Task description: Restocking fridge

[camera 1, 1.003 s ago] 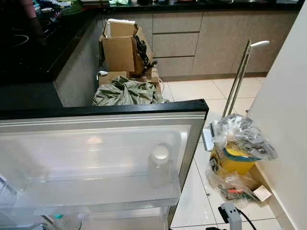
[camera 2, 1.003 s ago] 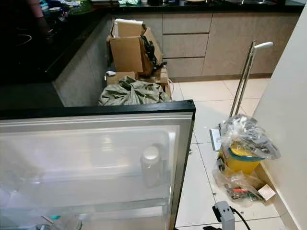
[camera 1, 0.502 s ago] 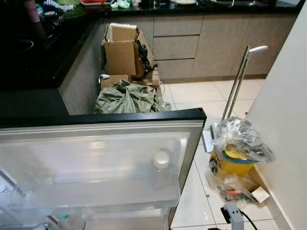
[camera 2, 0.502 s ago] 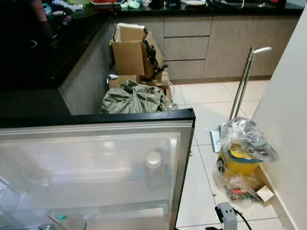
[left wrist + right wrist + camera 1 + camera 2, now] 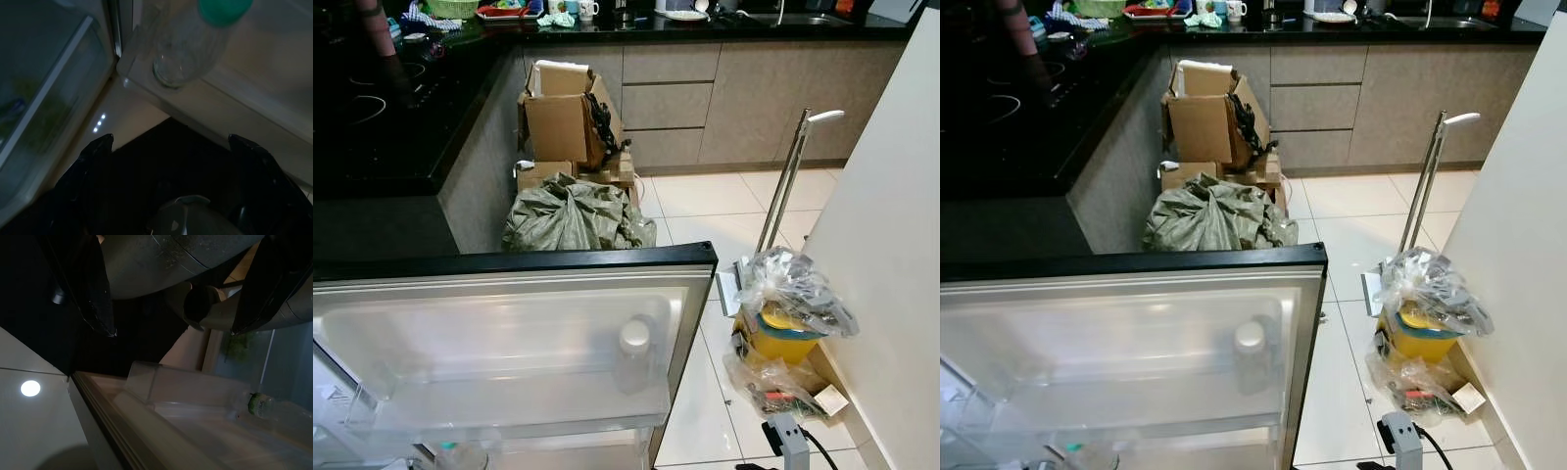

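Observation:
The fridge door [image 5: 509, 264] stands open in front of me, seen from above. A clear bottle with a white cap [image 5: 632, 352] stands upright at the right end of its upper shelf [image 5: 489, 392]. On the shelf below, a bottle with a teal cap [image 5: 460, 456] peeks out. My left gripper [image 5: 171, 142] is open, low by the door, with a clear green-capped bottle [image 5: 195, 44] ahead of its fingers [image 5: 98, 149]. My right gripper [image 5: 172, 330] is also open and holds nothing. Beyond it lie a clear door bin [image 5: 186, 387] and a small green-labelled bottle [image 5: 261, 404].
Past the door lie a grey-green sack [image 5: 570, 211] and stacked cardboard boxes [image 5: 558, 117] beside the black counter [image 5: 382, 127]. To the right, a yellow bucket wrapped in plastic [image 5: 788, 313] with a long handle [image 5: 788, 176] stands against the white wall [image 5: 891, 245]. A pink object [image 5: 374, 24] shows far left.
The camera has tilted up, so the door and floor sit lower in the picture and more of the far counter shows. The bottle and door have not moved.

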Controlling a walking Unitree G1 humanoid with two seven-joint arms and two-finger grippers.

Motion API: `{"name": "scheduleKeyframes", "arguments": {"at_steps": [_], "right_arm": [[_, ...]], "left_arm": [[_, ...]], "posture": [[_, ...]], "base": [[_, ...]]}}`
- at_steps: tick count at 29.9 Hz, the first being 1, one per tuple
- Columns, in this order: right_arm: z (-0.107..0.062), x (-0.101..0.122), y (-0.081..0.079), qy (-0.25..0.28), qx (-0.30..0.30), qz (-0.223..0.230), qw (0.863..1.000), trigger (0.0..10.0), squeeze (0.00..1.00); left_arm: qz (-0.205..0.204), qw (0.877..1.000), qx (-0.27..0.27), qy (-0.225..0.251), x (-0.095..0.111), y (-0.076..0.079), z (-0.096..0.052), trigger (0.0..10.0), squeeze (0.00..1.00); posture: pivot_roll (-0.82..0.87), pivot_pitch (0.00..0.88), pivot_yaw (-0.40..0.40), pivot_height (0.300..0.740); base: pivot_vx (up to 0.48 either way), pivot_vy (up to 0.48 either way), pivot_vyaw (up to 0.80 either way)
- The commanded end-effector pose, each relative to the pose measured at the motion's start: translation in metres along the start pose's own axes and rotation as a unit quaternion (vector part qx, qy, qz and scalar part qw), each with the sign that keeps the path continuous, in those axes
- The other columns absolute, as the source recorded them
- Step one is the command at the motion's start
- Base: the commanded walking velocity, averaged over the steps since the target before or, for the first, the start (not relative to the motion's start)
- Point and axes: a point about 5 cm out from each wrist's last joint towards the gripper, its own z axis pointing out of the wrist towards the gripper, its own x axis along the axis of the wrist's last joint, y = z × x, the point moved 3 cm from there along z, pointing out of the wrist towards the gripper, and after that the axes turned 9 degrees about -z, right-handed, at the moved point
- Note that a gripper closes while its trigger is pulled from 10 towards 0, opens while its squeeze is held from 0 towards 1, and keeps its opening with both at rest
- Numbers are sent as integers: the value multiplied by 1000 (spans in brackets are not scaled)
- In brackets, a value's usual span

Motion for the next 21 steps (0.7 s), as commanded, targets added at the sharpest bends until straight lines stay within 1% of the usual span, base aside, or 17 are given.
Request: {"name": "scheduleKeyframes", "arguments": {"at_steps": [1,3,7,12,13,16,17,18,19,20,21], "right_arm": [[1,-4,-2,-5,0,6,1000,10000,0],[1,-8,-2,-12,-6,11,1000,10000,0],[1,-14,-4,-25,-11,8,1000,10000,0],[1,-18,-3,-34,-21,8,999,10000,0],[0,-21,-2,-44,-33,5,998,10000,0],[0,-24,0,-52,-47,0,998,10000,0],[-1,-26,1,-58,-60,0,997,10000,0],[-3,-31,5,-70,-87,-1,994,10000,0],[-3,-31,5,-70,-87,-1,994,10000,0],[-4,-36,7,-82,-112,-6,990,10000,0],[-4,-36,7,-82,-112,-6,990,10000,0]], "left_arm": [[-3,1000,0,-16,-9,3,0,10000,0],[-3,1000,3,-25,-12,4,0,10000,0],[15,999,6,-32,-13,6,1,10000,0],[18,999,11,-35,-13,5,1,10000,0],[13,999,18,-35,-13,3,1,10000,0],[22,999,19,-33,-13,2,0,10000,0],[23,999,16,-34,-13,3,0,10000,0],[24,999,12,-39,-16,4,0,10000,0],[24,999,12,-39,-16,4,0,10000,0],[26,999,9,-42,-18,5,0,10000,0],[26,999,9,-42,-18,5,0,10000,0]], "posture": [[-49,43,6,740],[-49,45,4,740],[-49,44,4,740],[-49,42,3,740],[-51,40,2,740],[-51,40,2,740],[-51,38,1,740],[-49,37,-1,740],[-49,37,-1,740],[-49,37,-1,740],[-49,37,-1,740]], "base": [[0,0,0],[-176,0,0],[-480,0,0],[-415,0,0],[0,0,0],[0,0,0],[0,0,0],[0,0,0],[0,0,0],[0,0,0],[0,0,0]]}}
